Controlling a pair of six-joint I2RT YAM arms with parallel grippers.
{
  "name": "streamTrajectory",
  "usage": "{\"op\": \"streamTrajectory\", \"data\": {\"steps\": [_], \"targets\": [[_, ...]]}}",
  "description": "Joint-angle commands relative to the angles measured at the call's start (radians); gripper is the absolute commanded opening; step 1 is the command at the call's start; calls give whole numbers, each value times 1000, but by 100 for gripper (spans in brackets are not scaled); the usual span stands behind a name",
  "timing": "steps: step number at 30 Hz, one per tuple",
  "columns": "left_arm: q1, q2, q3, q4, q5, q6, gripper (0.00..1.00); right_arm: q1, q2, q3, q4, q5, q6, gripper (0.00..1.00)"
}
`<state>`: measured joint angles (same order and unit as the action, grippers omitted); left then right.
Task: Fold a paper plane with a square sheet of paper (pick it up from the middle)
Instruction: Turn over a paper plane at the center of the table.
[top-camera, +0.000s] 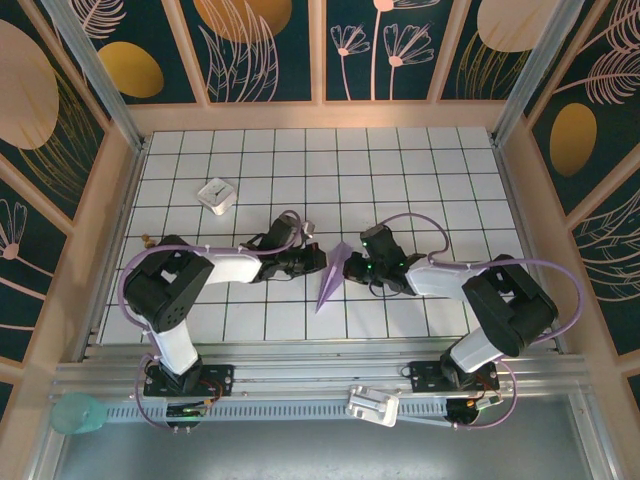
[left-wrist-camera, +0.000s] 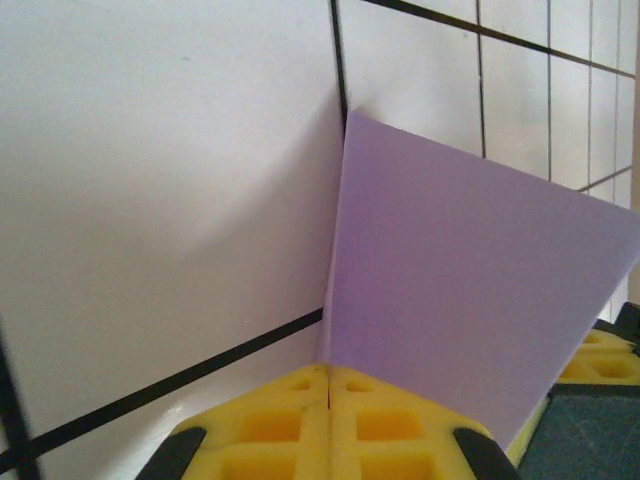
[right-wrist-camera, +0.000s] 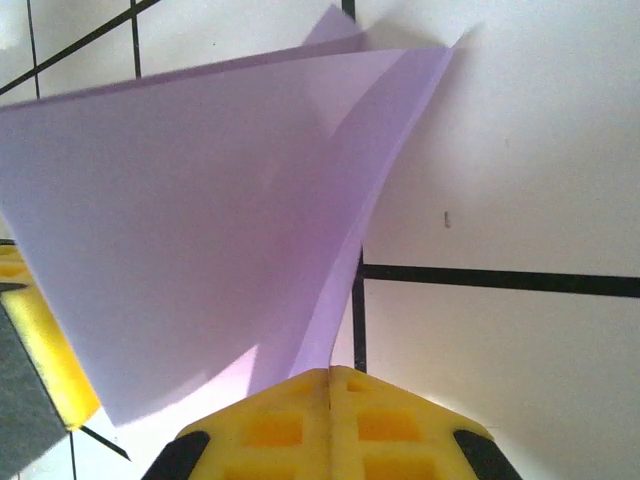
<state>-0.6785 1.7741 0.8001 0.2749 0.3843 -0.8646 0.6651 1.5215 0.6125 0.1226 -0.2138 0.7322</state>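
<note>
The lavender paper is folded into a slim pointed dart, the paper plane (top-camera: 329, 277). It stands on edge in the middle of the tiled table, with its tip toward the near edge. My left gripper (top-camera: 318, 262) comes at it from the left and my right gripper (top-camera: 353, 268) from the right. In the left wrist view the yellow fingers (left-wrist-camera: 290, 420) are pressed together, and the paper (left-wrist-camera: 470, 280) rises from the seam between them. In the right wrist view the jaws are likewise closed, and the paper's layers (right-wrist-camera: 200, 230) fan out from their seam.
A small white block with a dark mark (top-camera: 216, 195) lies at the back left of the white tiled table (top-camera: 400, 170). Wooden frame walls close in the table on three sides. A metal bracket (top-camera: 372, 406) rests on the rail in front of the arm bases.
</note>
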Motion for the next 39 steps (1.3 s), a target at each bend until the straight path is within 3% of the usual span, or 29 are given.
{"op": "streamTrajectory", "data": {"steps": [1,9,22,31,39], "targets": [[11,-53,-31,16,-69,-22,1,-26,17,27,-37,-31,-64,0],[29,-127,-121,56,-166,-103,0,-99,31,59,-54,-103,-128,0],[31,-69,-120,150,-166,-158,3,-113,129,123,2,-159,-176,0],[31,-33,-129,184,-172,-180,19,-154,207,191,-13,-191,-224,11],[41,-54,-131,171,-181,-168,36,-180,166,196,-42,-197,-236,27]]}}
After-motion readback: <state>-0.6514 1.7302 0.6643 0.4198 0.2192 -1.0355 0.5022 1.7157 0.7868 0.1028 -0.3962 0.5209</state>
